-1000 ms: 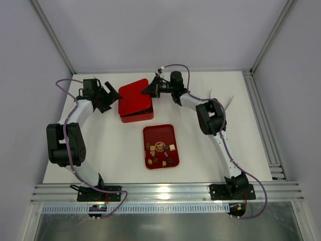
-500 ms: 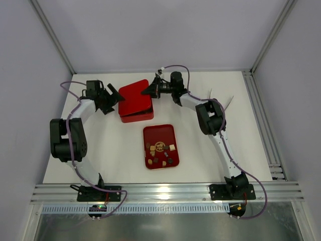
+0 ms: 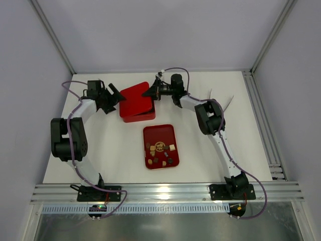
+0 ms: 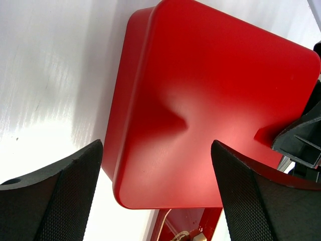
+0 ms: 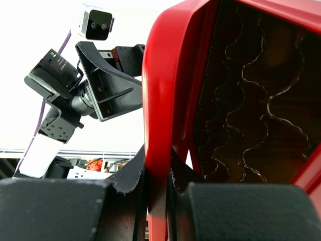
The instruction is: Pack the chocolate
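Pinching red lid point(image 5: 160, 100) rim between narrow right fingers point(image 5: 65, 211); holding left fingers point(image 4: 50, 201) wide beside its left edge; open surface point(image 4: 50, 75) beyond.

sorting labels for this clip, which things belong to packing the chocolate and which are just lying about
For the job: small brown and cream chocolate pieces; shallow red tray under them; red square lid, pinched by the right gripper; red box below it; open left gripper.
Just there: purple arm cables; aluminium frame rail.

Top view high behind the arms, down on the whole table point(image 3: 100, 145); left wrist close over the red lid point(image 4: 210, 100); right wrist at its edge, facing the left arm point(image 5: 60, 100); all share the lid
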Tool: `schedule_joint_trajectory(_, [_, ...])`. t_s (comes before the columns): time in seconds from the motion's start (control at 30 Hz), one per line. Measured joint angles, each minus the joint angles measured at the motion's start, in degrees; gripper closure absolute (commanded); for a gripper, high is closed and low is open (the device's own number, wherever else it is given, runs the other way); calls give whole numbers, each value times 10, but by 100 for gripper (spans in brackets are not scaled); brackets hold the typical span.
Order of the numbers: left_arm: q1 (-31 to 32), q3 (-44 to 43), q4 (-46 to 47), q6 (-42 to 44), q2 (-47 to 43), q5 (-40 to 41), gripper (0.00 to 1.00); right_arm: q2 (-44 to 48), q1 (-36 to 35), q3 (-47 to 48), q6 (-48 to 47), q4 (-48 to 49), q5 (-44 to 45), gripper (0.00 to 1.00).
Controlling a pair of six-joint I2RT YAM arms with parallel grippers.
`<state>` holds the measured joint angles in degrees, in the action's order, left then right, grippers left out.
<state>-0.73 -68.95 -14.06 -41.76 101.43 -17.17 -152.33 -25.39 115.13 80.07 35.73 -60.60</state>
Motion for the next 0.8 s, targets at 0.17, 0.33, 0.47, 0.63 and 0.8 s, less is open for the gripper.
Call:
schedule_joint_trajectory(0.17, [1,0,2,0,0,-2,16,0,1,-9,9,13,0,85])
schedule_joint_trajectory(0.33, [21,-3,1,0,9,-2,16,0,5,-28,26,41,0,83])
schedule_joint_trajectory(0.47, [32,-10,1,0,22,-1,17,0,10,-43,38,61,0,80])
schedule_joint_trajectory(0.63, [35,-15,1,0,28,-1,17,0,17,-63,44,73,2,74])
schedule_joint_trajectory(0.8, [38,-26,0,0,29,0,17,0,22,-82,53,87,3,70])
